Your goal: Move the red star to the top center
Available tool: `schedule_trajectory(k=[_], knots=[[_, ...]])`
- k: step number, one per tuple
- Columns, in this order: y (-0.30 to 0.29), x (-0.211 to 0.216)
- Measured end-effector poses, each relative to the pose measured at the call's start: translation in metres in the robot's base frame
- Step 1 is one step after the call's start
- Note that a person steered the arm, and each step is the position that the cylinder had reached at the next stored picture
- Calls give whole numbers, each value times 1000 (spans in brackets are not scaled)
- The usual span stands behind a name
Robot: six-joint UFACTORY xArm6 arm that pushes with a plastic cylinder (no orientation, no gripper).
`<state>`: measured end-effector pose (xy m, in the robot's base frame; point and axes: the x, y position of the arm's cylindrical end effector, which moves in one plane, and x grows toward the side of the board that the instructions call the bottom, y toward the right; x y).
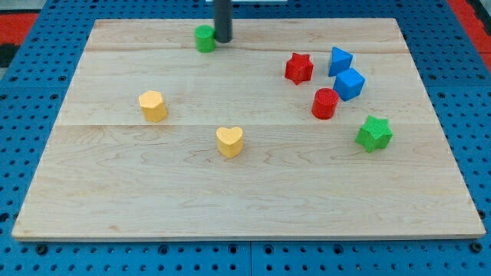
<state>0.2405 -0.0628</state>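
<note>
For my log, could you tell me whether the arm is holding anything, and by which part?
Nothing is held. My tip is a bare rod standing just right of the green block, far from the red star.

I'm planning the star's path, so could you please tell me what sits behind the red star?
Behind the red star, toward the view's top, only bare board shows. The blue blocks sit to its right, nothing hidden. My tip is far left.

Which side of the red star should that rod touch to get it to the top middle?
No pincer, only pushing. Set my tip against the red star on its right-hand, slightly lower side, probably in the gap before the blue blocks, then push up-left.
</note>
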Motion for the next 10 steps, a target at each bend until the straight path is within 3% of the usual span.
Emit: schedule_trajectory(k=[2, 4, 6, 8, 10], knots=[[-33, -1], [26, 20], [15, 101], [88, 127], [107, 128]])
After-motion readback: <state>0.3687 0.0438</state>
